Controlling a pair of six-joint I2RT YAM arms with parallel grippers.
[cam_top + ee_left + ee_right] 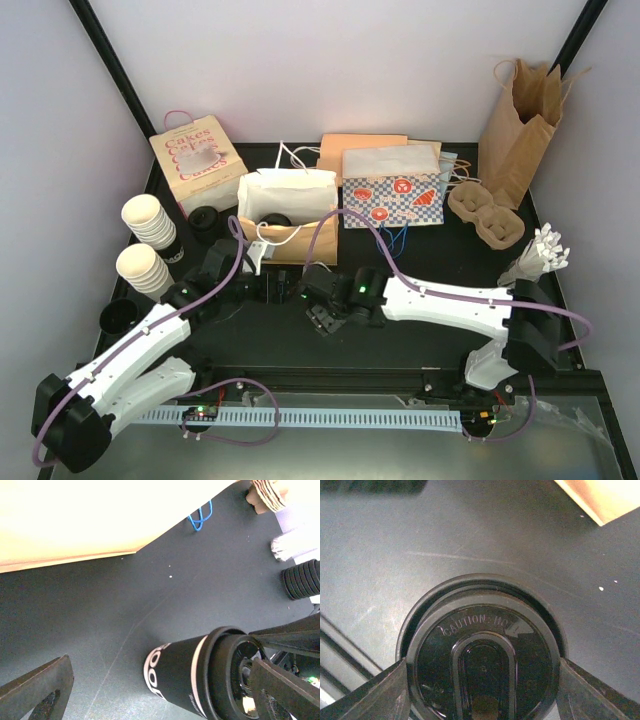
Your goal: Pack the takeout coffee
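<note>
Lidded cup [480, 650] between fingers of right pincer [480, 695], before the paper bag [300, 190]

lid [482, 655] of the takeout coffee [182, 680]: raised letters "CAUTION: HOT", last letter faint | takeout coffee side: large white lettering, cut off, cannot be read | gift box [197, 162], far left: "Cakes" repeated in pink | patterned bag [392, 190], far centre: red marks, too small to read
</note>
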